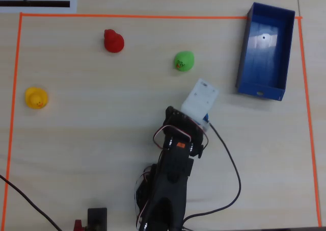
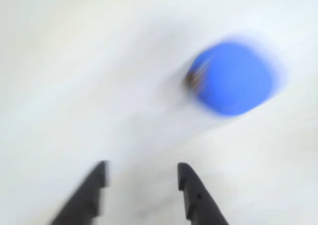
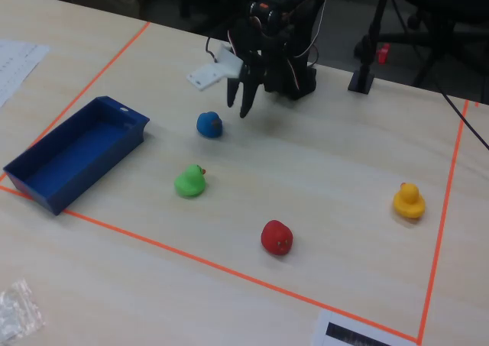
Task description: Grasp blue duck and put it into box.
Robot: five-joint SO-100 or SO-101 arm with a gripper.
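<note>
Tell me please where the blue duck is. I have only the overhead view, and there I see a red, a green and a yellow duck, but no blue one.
Observer: In the fixed view the blue duck stands on the table just left of the claw. In your view the white block on the wrist hides it.
Operator: Is the claw open, and is the duck between the fingers?
Observer: The wrist view shows the claw open and empty. The duck lies ahead of it, to the right of the gap, not between the fingers.
Operator: Does it touch the green duck?
Observer: No. In the fixed view the green duck sits apart from it, nearer the camera.
</note>
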